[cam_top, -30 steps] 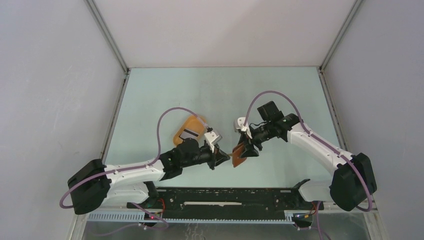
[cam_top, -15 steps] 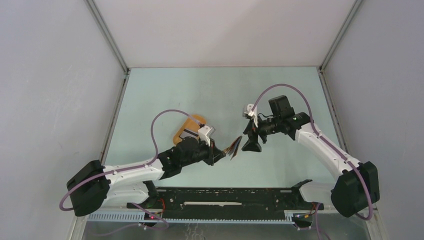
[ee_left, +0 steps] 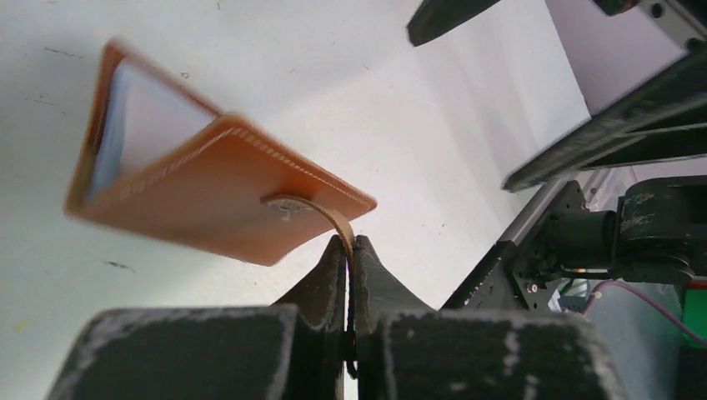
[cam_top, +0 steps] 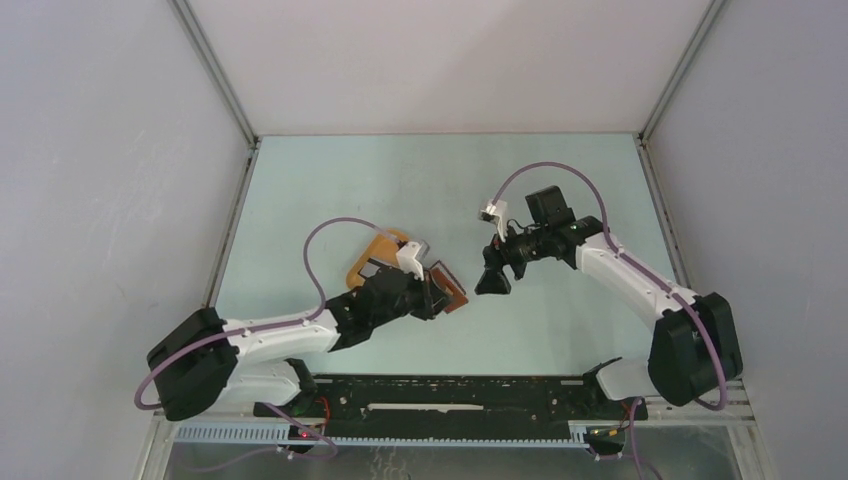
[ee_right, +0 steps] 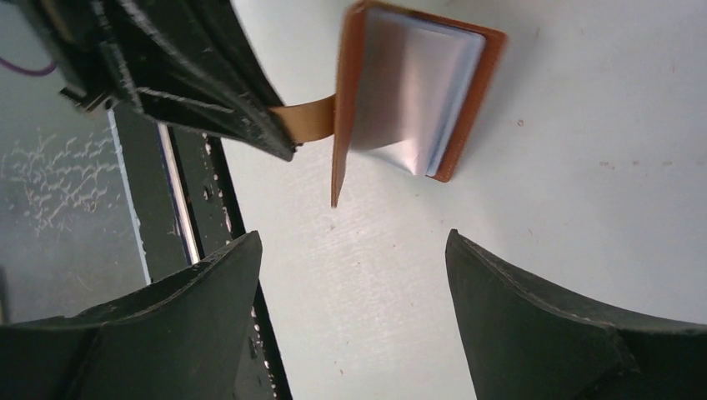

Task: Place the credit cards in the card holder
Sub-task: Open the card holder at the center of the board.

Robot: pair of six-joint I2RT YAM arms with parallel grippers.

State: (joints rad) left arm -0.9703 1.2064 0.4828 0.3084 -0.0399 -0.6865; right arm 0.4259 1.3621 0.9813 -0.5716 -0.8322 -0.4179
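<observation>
The reddish-brown card holder (cam_top: 450, 286) hangs half open over the table, its pale grey inside (ee_right: 413, 87) facing the right wrist camera. My left gripper (cam_top: 436, 297) is shut on the holder's thin strap (ee_left: 333, 218), the jaws pressed together (ee_left: 350, 243). My right gripper (cam_top: 493, 281) stands open just right of the holder, apart from it, with bare table between its fingers (ee_right: 354, 250). A credit card (cam_top: 376, 268), grey with a dark stripe, lies in the orange tray (cam_top: 392, 239), partly hidden behind my left arm.
The orange oval tray sits left of centre under the left wrist. A black rail (cam_top: 450, 395) runs along the near table edge. Grey walls and metal frame posts (cam_top: 215, 75) enclose the table on three sides.
My right gripper opened wide and moved toward the far side. My left gripper carried the holder by its strap away from the near edge, and it now lies flatter.
</observation>
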